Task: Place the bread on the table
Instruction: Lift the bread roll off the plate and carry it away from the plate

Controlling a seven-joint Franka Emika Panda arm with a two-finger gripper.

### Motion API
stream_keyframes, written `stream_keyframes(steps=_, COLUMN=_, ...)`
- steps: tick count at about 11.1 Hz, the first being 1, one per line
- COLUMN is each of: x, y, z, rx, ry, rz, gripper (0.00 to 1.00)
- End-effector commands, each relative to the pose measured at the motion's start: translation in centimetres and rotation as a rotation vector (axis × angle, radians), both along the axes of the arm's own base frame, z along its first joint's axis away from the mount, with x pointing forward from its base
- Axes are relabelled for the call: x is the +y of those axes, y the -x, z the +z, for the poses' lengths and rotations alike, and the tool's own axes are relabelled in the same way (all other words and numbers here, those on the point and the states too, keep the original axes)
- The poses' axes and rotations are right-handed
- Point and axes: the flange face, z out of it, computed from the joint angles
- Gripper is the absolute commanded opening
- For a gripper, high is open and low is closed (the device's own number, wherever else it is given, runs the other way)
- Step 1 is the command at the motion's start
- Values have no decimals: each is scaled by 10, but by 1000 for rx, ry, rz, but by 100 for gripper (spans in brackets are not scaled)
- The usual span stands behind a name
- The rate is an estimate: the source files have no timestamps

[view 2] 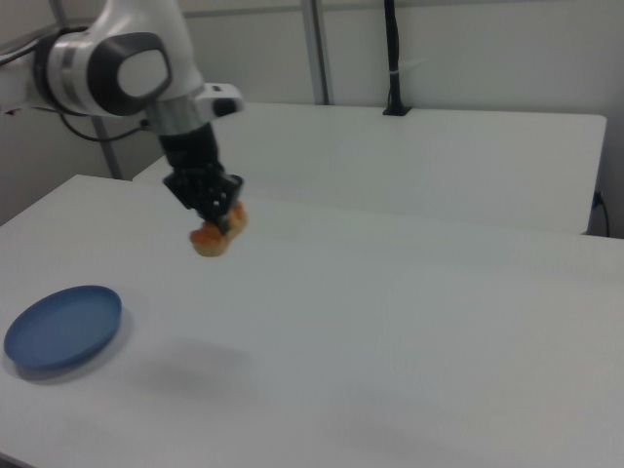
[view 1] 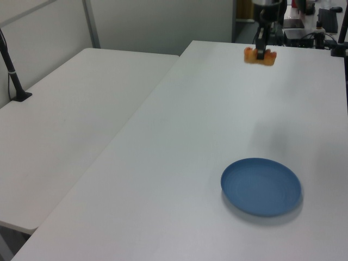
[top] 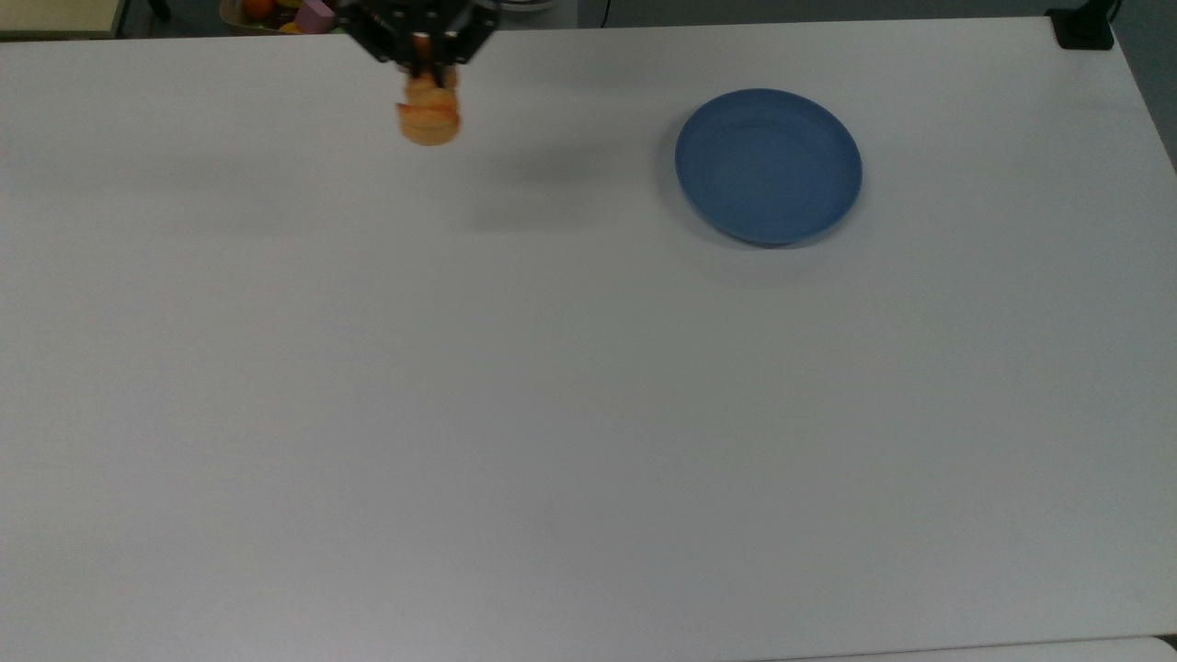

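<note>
Your claw point(view 2: 216, 222) is pinching the bread point(view 2: 212, 236) and carries it in the air above the desk point(top: 552, 414), well apart from the blue plate point(top: 769, 165). I judge the lift off the plate done; lowering and letting go remain. The plate lies bare. Beyond the desk's far edge a bin point(top: 308, 14) holds coloured toys.

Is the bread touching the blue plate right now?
Apart. In the top view the bread hangs in the gripper, with bare table between it and the blue plate.
</note>
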Motion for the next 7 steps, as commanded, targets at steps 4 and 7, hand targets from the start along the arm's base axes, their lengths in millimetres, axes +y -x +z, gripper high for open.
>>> stream_keyframes(steps=4, x=-129, y=-6, z=2, rx=4, ry=20, rz=116, gripper=17)
stream_keyframes(steps=7, x=-177, y=-11, z=-18, rx=15, ry=-19, rz=109, gripper=17)
